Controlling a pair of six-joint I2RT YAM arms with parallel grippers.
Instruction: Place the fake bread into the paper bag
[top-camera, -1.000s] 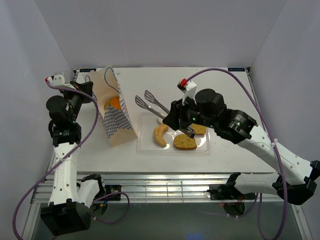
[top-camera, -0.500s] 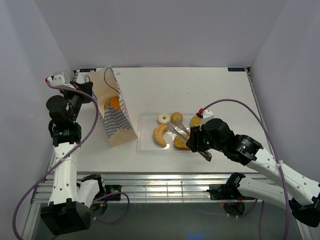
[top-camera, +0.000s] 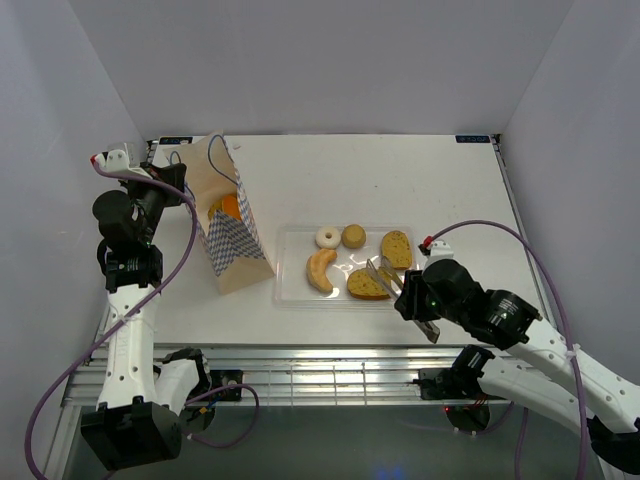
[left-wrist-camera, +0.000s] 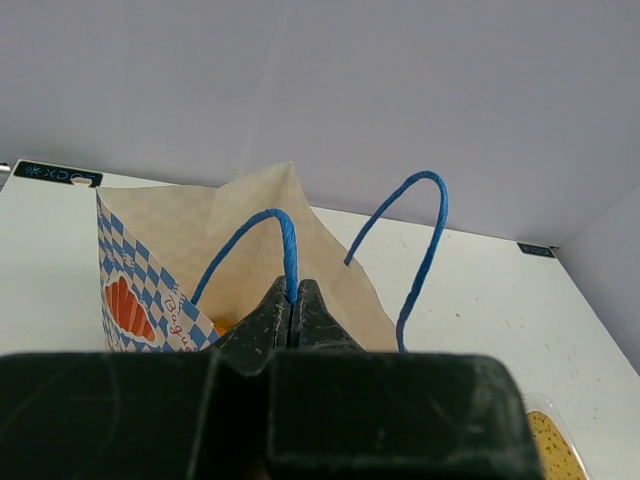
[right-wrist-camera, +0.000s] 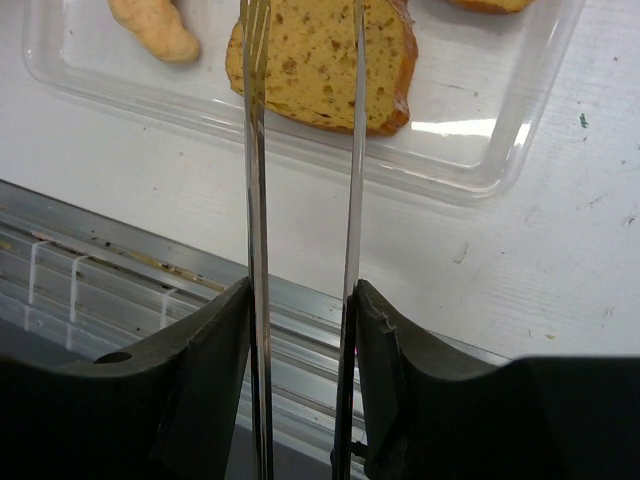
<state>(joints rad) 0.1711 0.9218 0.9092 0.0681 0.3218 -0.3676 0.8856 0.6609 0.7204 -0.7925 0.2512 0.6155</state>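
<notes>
The paper bag (top-camera: 233, 247) stands open at the left, with an orange bread piece (top-camera: 228, 208) inside. My left gripper (top-camera: 168, 182) is shut on the bag's blue cord handle (left-wrist-camera: 286, 250) at the rim, as the left wrist view shows (left-wrist-camera: 293, 296). My right gripper (top-camera: 420, 306) is shut on metal tongs (right-wrist-camera: 256, 150), whose arms are spread over a brown toast slice (right-wrist-camera: 320, 50) in the clear tray (top-camera: 292, 296). The tray also holds a second toast slice (top-camera: 397, 249), a pale crescent (top-camera: 320, 270), a small white ring (top-camera: 327, 237) and a bun (top-camera: 353, 236).
The tray's near rim (right-wrist-camera: 470, 180) lies close to the table's front edge, with a metal rail (right-wrist-camera: 120, 270) below it. The white walls close in the table at the left, right and back.
My right arm has swung down and back from above the tray's far side to the front right, lowering the tongs over the near toast slice. The left arm and bag have not moved.
</notes>
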